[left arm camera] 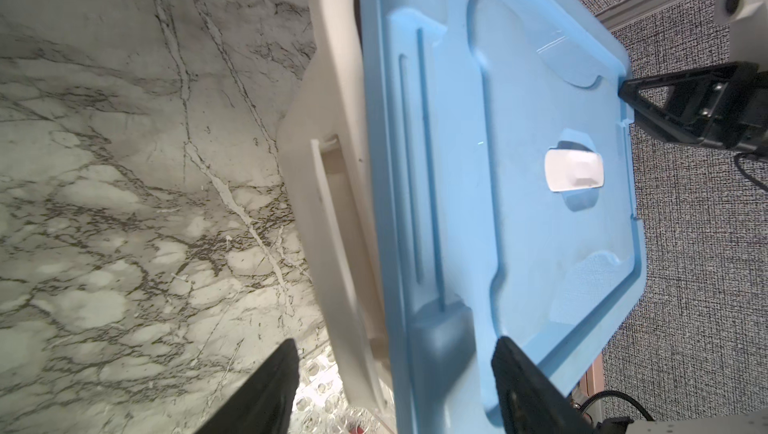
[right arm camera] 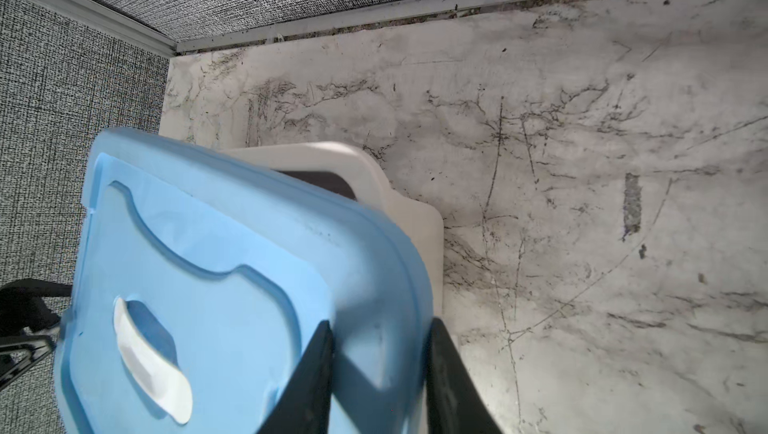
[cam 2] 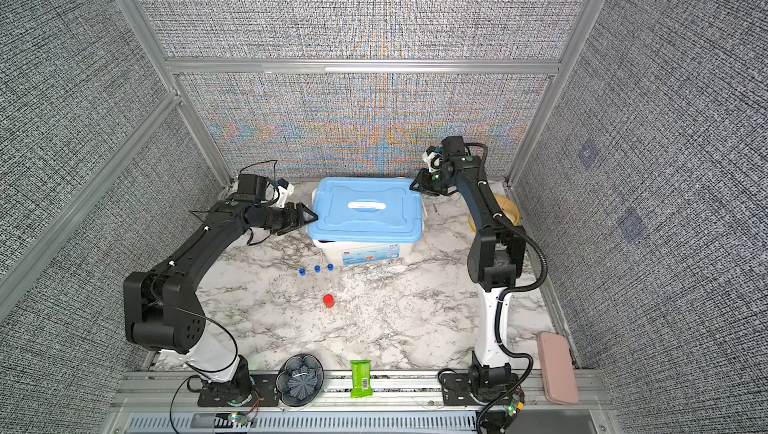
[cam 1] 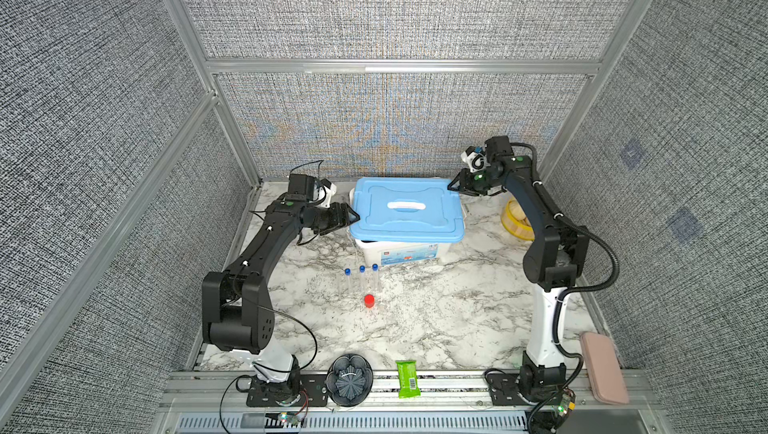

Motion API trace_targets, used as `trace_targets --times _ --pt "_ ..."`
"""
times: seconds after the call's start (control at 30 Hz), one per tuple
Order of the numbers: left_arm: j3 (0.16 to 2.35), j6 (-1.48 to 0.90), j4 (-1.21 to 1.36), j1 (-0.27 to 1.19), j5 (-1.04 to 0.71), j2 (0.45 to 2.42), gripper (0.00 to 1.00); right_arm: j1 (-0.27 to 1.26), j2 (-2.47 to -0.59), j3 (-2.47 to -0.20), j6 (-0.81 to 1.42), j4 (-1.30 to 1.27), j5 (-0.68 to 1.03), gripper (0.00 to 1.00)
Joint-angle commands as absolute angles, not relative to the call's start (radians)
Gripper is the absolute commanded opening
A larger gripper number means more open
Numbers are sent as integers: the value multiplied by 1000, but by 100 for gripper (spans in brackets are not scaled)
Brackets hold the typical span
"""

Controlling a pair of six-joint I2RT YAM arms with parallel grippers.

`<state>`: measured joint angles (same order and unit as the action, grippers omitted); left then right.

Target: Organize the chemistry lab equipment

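Observation:
Three clear blue-capped tubes [cam 1: 362, 280] [cam 2: 317, 280] stand upright mid-table, with a red-capped vial [cam 1: 369, 301] [cam 2: 328, 301] just in front. Behind them a blue lid [cam 1: 407, 207] [left arm camera: 498, 162] [right arm camera: 208, 265] sits askew over a white box [cam 1: 399, 253] [right arm camera: 415, 211]. My left gripper [cam 1: 353, 216] [left arm camera: 395, 342] is open, its fingers wide apart on either side of the lid's left edge. At the lid's back right corner my right gripper [cam 1: 451, 187] [right arm camera: 381, 322] is shut on the rim. A clear holed rack [left arm camera: 320, 394] shows under the left fingers.
A yellow bowl [cam 1: 515, 220] sits behind the right arm. On the front rail lie a dark fluted bowl [cam 1: 349, 380] and a green packet [cam 1: 408, 378]. A pink case [cam 1: 604, 367] lies at the front right. Grey walls close in the back and both sides.

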<state>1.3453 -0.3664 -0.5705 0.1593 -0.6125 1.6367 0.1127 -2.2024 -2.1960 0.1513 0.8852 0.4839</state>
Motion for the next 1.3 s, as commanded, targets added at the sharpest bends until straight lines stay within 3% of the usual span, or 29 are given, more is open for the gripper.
trace_targets --times 0.0,0.37,0.63,1.27 --pt "1363 -358 -590 158 -618 1649 75 114 -2225 -2211 18 939 411 29" --pt "1362 -397 -572 153 -629 1661 76 128 -2276 -2289 -108 877 494 30" --pt "1365 -408 -552 153 -622 1687 76 141 -2282 -2269 143 789 451 30" --pt "1421 -432 -581 119 -526 1698 76 194 -2238 -2225 303 725 271 32"
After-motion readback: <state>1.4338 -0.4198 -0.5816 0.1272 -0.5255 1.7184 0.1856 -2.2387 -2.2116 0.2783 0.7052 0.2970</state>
